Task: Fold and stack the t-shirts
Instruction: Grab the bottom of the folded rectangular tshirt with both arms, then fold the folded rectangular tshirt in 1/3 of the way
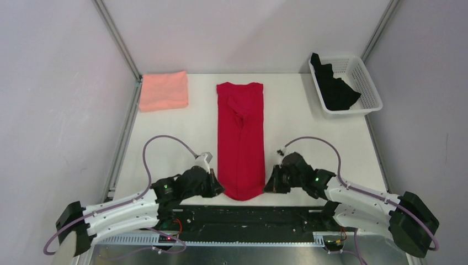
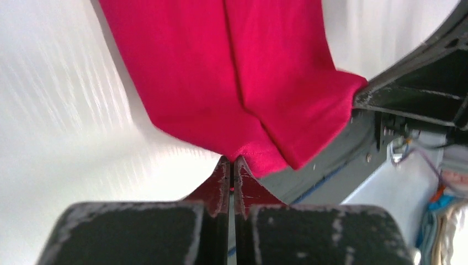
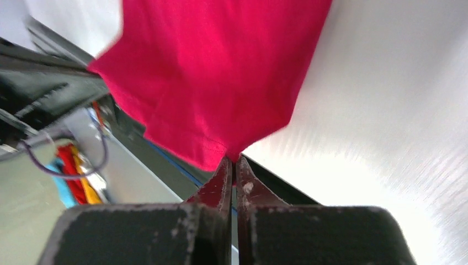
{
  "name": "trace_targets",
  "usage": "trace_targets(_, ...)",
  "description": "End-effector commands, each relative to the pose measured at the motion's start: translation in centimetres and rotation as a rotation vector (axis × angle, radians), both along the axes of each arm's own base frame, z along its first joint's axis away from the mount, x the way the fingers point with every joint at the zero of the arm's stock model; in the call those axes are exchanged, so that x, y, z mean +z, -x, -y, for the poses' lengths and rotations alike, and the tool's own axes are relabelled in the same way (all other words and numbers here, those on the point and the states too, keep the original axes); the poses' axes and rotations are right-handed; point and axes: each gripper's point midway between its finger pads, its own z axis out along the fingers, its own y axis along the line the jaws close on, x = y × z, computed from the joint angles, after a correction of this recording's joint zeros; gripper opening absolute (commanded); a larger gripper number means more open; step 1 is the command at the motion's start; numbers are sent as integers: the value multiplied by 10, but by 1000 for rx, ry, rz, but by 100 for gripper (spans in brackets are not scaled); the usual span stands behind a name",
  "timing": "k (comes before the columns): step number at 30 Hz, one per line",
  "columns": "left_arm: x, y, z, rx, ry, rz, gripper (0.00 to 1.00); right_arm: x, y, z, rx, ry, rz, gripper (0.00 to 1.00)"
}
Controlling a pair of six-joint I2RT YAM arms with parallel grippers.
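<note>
Red cloth is pinched in both my tools: the left tool [image 1: 217,188] is clamped on the near left corner of the red t-shirt [image 1: 240,143], and the right tool [image 1: 270,184] on its near right corner. That shirt lies as a long strip down the middle of the table [image 1: 165,138]. I see the salmon-pink t-shirt [image 1: 163,90] folded at far left and the black t-shirt [image 1: 334,88] in the white basket [image 1: 371,84] at far right.
</note>
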Motion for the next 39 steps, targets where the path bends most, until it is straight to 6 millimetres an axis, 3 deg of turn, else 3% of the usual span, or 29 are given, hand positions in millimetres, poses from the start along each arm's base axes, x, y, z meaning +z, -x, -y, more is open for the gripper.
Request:
trace_targets(1, 46, -57, 14, 62, 18, 189, 0, 45, -51, -7, -47, -119, 147, 0)
trace_targets(3, 64, -82, 18, 74, 17, 253, 0, 55, -71, -6, -60, -157, 168, 0)
trace_targets(4, 60, -93, 17, 87, -1, 241, 0, 60, -85, -6, -76, -165, 172, 0)
trace_targets(5, 73, -101, 23, 77, 26, 264, 0, 62, -92, -5, -70, -159, 188, 0)
trace_targets(12, 79, -172, 7, 189, -41, 269, 0, 76, -166, -13, -91, -137, 209, 0)
trace_targets(13, 87, -182, 7, 198, -40, 290, 0, 77, -180, -13, -101, -130, 215, 0)
trace_targets(14, 80, -191, 2, 216, -62, 274, 0, 76, -186, -12, -101, -120, 213, 0)
trace_targets(15, 88, -200, 4, 217, -58, 289, 0, 79, -199, -11, -114, -117, 216, 0)
trace_targets(23, 67, -259, -13, 276, -171, 233, 0, 71, -254, -7, -136, -112, 190, 0)
trace_targets(33, 32, -299, -10, 252, -191, 135, 3, 37, -301, 8, -197, -65, 142, 0)
trace_targets(36, 27, -312, -15, 268, -199, 127, 21, 31, -317, 8, -196, -73, 133, 9)
trace_targets(38, 30, -320, -14, 259, -190, 130, 35, 33, -327, 9, -199, -71, 140, 34)
trace_targets(39, 33, -322, -14, 253, -178, 133, 51, 35, -331, 10, -198, -64, 151, 58)
